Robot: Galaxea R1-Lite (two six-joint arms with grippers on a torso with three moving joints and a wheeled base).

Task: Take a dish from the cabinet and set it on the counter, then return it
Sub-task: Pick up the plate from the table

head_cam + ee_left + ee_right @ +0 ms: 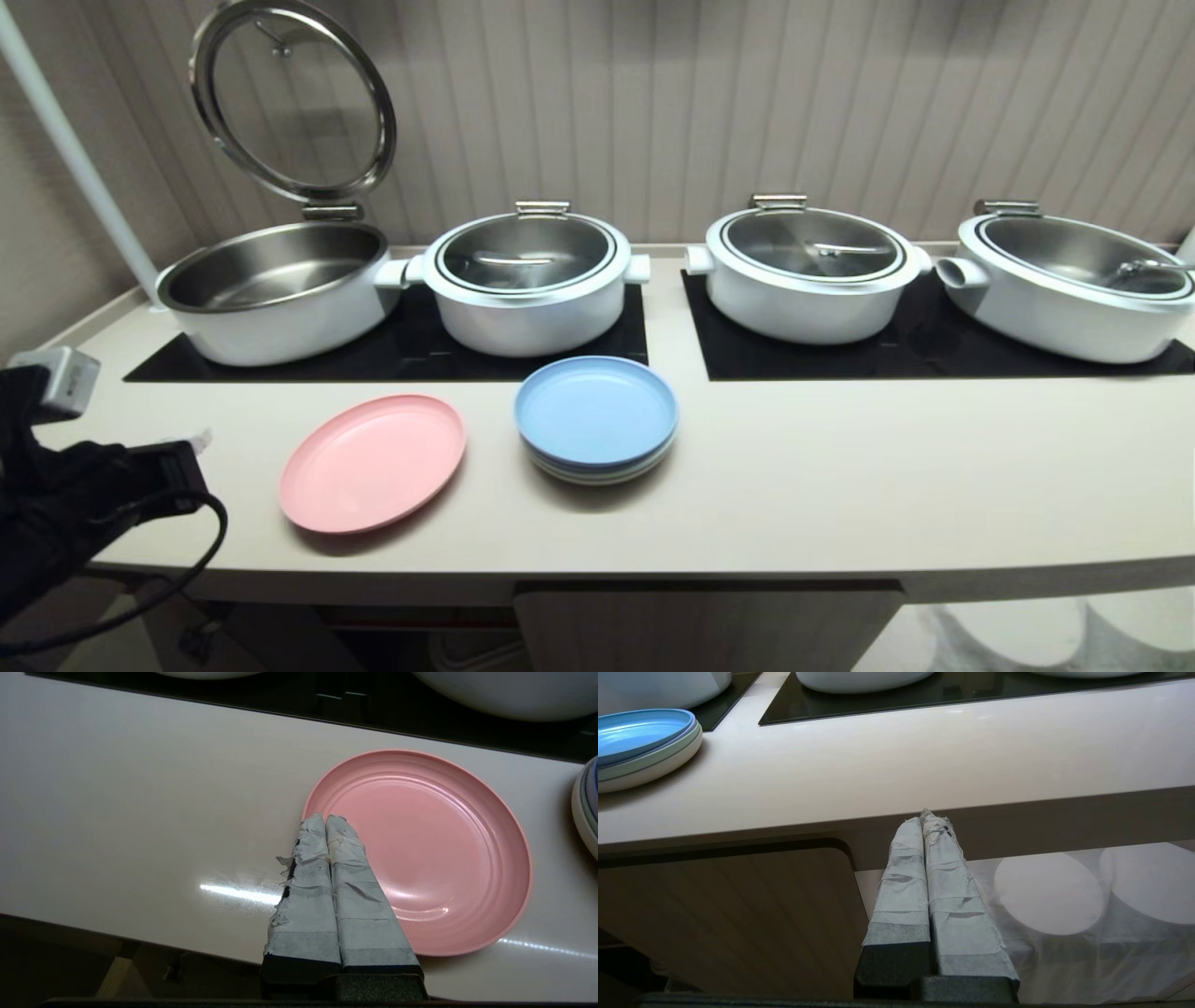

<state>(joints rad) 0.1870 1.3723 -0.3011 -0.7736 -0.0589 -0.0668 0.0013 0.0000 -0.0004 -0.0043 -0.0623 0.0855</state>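
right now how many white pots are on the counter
4, in a row on the hob panels along the counter: far-left pot with lid raised, second pot, third pot, far-right pot cut by the frame edge; more may sit beyond.

Soft overhead light glares off the counter (pixel 140 812); frames sharp, dim beneath the worktop.

The dish (pixel 372 463) lay on the table (pixel 840 467), just left of the plate stack (pixel 596 419), before the hob panel (pixel 392 359).
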